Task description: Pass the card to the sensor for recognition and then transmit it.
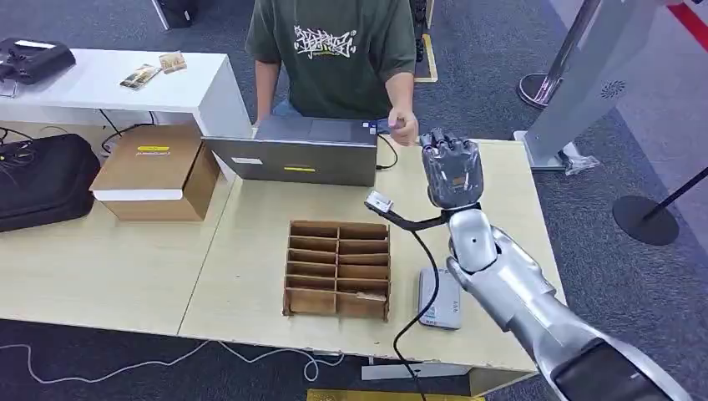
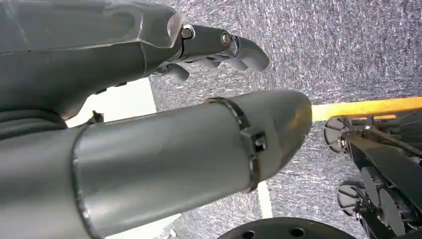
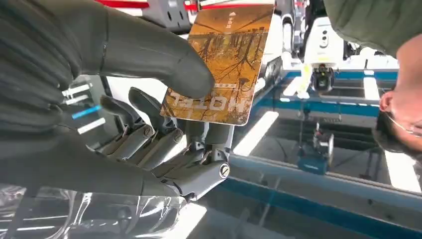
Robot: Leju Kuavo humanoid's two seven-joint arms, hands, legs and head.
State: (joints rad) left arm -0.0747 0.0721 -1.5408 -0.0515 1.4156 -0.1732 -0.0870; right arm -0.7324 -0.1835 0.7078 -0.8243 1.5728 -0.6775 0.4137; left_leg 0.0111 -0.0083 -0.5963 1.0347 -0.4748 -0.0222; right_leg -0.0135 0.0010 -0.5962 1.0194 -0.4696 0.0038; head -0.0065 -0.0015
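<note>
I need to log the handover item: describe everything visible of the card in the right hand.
The orange-brown printed plastic card is a thin rectangle with rounded corners, showing a tree-like pattern and pale lettering that reads upside down in the right wrist view. The right hand pinches it, thumb on its printed face, fingers behind. It is raised off the table toward the seated person.

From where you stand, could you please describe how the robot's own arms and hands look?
The right arm is glossy silver with rounded joint shells; a black cable runs beside it. The right hand is dark grey with screwed finger links. The left hand has a thick grey thumb and a clear plastic-wrapped cover.
</note>
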